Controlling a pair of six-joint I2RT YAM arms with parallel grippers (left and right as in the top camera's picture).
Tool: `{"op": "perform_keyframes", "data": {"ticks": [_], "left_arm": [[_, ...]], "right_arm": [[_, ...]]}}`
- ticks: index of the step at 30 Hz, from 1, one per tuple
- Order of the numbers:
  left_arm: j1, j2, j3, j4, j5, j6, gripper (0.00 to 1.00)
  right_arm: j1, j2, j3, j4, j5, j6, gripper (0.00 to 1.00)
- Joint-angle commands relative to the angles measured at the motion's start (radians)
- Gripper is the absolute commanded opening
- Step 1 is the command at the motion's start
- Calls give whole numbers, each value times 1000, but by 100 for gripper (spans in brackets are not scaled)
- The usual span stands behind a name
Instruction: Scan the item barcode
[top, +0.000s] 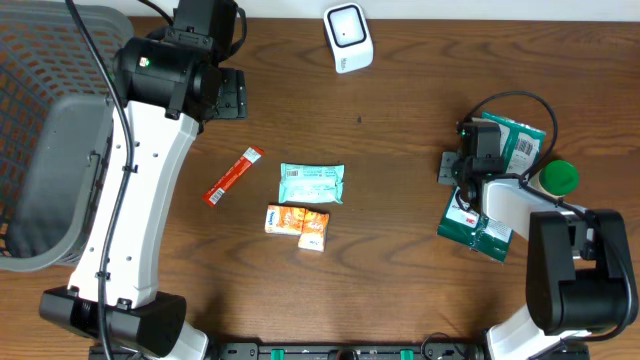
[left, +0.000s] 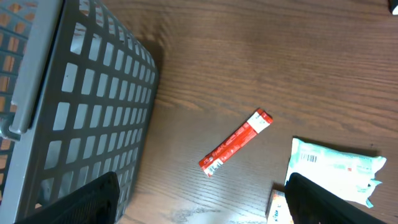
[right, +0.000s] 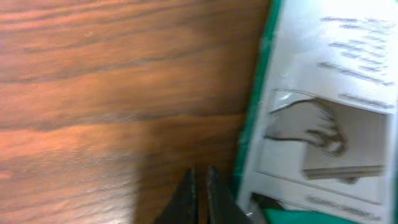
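I am reading the right gripper as pressed together on nothing; the green pouch is lying just beside its fingertips, long axis running front to back; the left gripper is hanging wide open, well apart.

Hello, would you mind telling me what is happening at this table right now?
The right gripper is shut at the edge of a green packet on the right side of the table; whether it has pinched the wrapper is unclear. The left gripper hangs open over the wood beside the grey basket, holding nothing. The white scanner sits at the far edge, nothing presented to it yet.
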Motion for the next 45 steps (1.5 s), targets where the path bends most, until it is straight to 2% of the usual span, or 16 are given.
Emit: {"op": "perform_keyframes", "data": {"ticks": [1,11,22,26,29,33,36,40,42,45], "left_arm": [[1,10,-5,-4,-10,-13,86],[1,10,-5,-4,-10,-13,86],[1,10,-5,-4,-10,-13,86],[1,10,-5,-4,-10,-13,86],[1,10,-5,-4,-10,-13,86],[1,10,-5,-4,-10,-13,86],[1,10,-5,-4,-10,-13,86],[1,10,-5,-4,-10,-13,86],[1,10,-5,-4,-10,-13,86],[1,10,-5,-4,-10,-13,86]], "right_arm": [[-24,31,-10,-27,151,6,1],[-108,26,-10,-104,281,-35,1],[-191,26,-10,-131,280,-223,1],[-186,26,-7,-121,269,-224,1],[-163,8,4,-131,245,-226,5],[-105,-61,29,-176,47,-225,20],[-56,-137,41,-194,-256,-197,34],[22,-190,41,-132,-657,-61,40],[70,-190,41,-85,-747,6,45],[150,-189,41,-74,-744,22,48]]}}
